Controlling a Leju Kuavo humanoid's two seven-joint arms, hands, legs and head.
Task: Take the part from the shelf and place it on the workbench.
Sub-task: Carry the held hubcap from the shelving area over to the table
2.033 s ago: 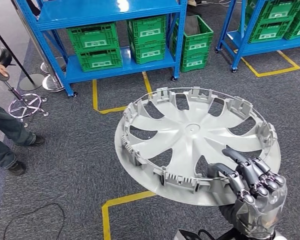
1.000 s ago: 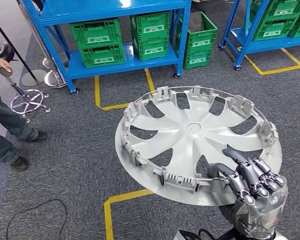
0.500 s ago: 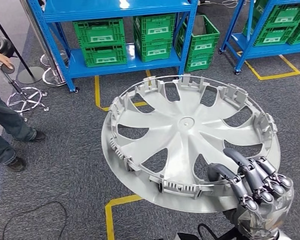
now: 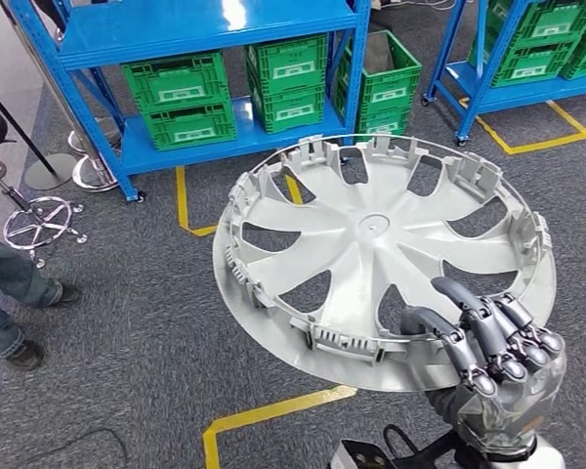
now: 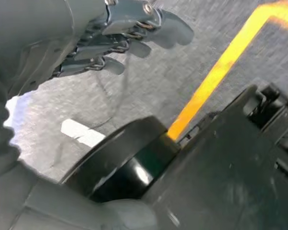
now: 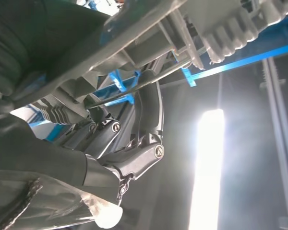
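Taking the blue shelf (image 4: 201, 39) as the landmark: to its left stand a person's legs (image 4: 14, 283) and a chrome stool base (image 4: 39, 220) on the grey carpet. On its lower tier sit green crates (image 4: 180, 93), each with a pale label whose writing is too small to read. In front of the shelf, out over the carpet and the yellow floor tape (image 4: 275, 415), the part, a silver wheel cover (image 4: 378, 254), rides nearly flat with its ribbed inner side up. The right hand (image 4: 496, 366) pinches its near rim, fingers (image 4: 481, 327) curled over the top. The left hand (image 5: 110, 33) hangs empty over the carpet, fingers loosely apart. The risk, as I judge it, is a one-sided grip on a wide disc: walking could swing it, tilt it, or slip it free. No workbench yet.
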